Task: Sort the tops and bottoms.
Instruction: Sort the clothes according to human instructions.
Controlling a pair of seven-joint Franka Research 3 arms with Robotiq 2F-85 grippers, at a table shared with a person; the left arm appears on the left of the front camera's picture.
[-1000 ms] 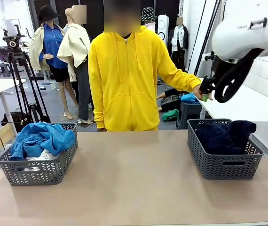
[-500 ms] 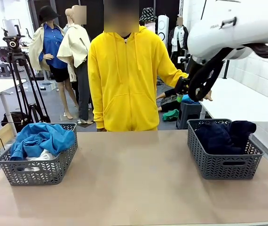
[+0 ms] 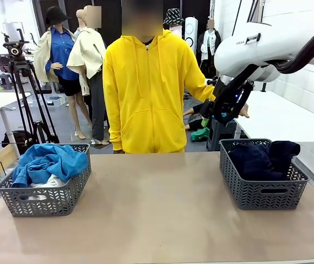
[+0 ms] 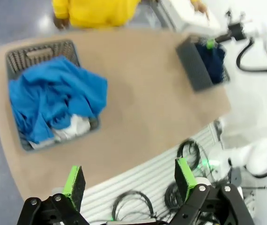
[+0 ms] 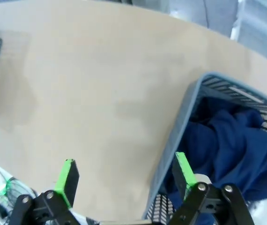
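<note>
left gripper (image 4: 126, 180): jaws spread wide, nothing between the green pads; it hangs high over the near table edge, with the left basket (image 4: 25, 54) far below and ahead of its fingers.
blue top (image 3: 49, 161): heaped in the left basket, spilling over the rim; soft, light, floppy cloth, so it will likely drape and trail when lifted. Best taken at a raised fold on the crest of the heap.
white top (image 3: 45, 182): tucked under the blue one, only a corner showing; thin and limp, hard to reach without shifting the blue cloth first.
table (image 3: 157, 209): bare tan surface between the baskets.
right gripper (image 5: 124, 180): jaws fully apart and empty, above the near rim of the right basket (image 5: 180, 136).
navy bottoms (image 5: 236, 140): bunched in the right basket, just ahead and to the side of the right fingers; soft, somewhat heavier cloth, probably easiest pinched at a thick ridge.
</note>
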